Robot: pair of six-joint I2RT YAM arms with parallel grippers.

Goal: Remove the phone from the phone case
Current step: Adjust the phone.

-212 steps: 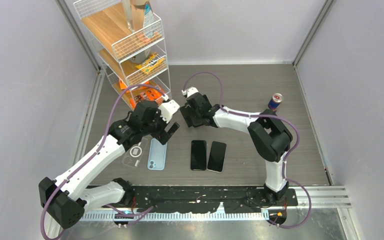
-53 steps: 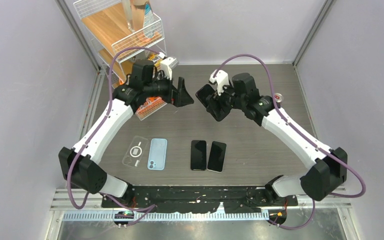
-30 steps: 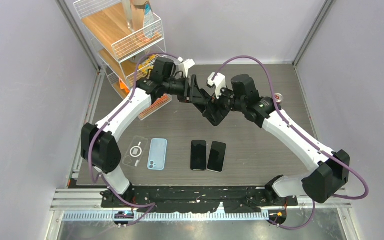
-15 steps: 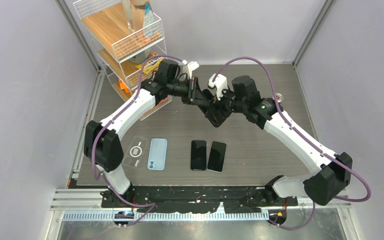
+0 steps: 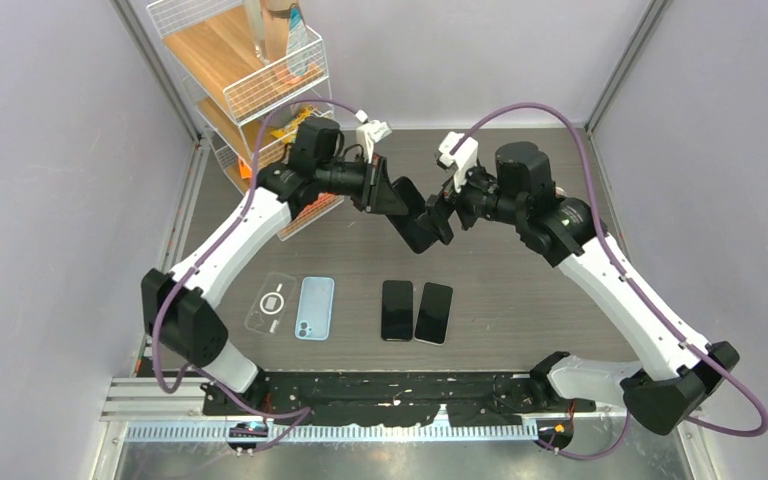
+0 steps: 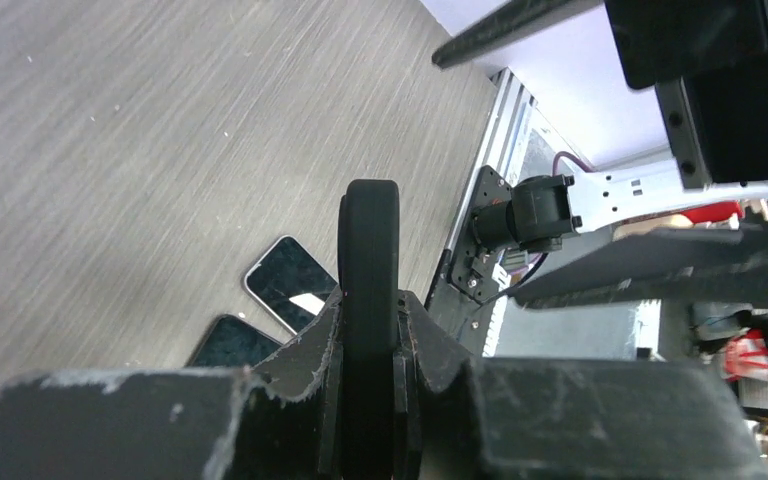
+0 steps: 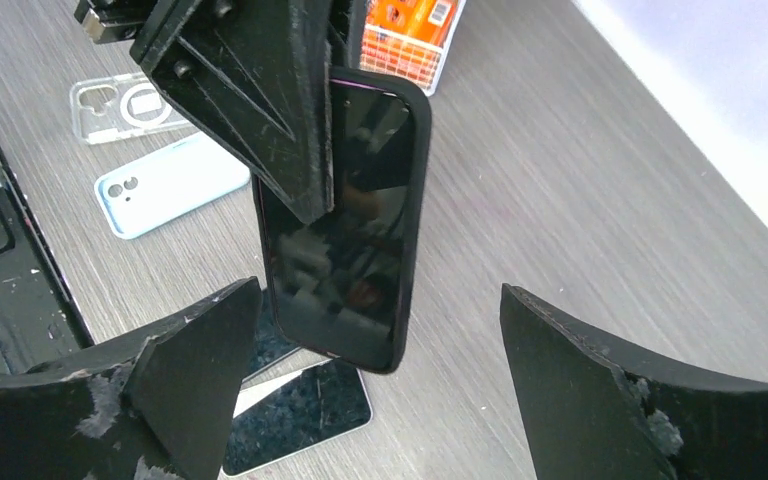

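Note:
A black phone in its black phone case [image 5: 420,222] hangs tilted in the air above the middle of the table. My left gripper [image 5: 388,192] is shut on its upper end; in the left wrist view the cased phone [image 6: 368,250] stands edge-on between the left gripper's [image 6: 368,335] jaws. My right gripper [image 5: 448,208] is open just to the right of it. In the right wrist view the phone's dark screen [image 7: 345,230] faces the camera, and the right gripper's [image 7: 380,292] fingers stand wide on either side without touching it.
Two bare black phones [image 5: 397,310] [image 5: 434,313] lie side by side on the table below. A clear case [image 5: 272,300] and a light blue case [image 5: 315,307] lie to their left. A wire shelf rack [image 5: 260,90] with snacks stands at the back left.
My left gripper has shut on the cased phone's upper end. My right gripper has opened wide, let go and drawn back to the right.

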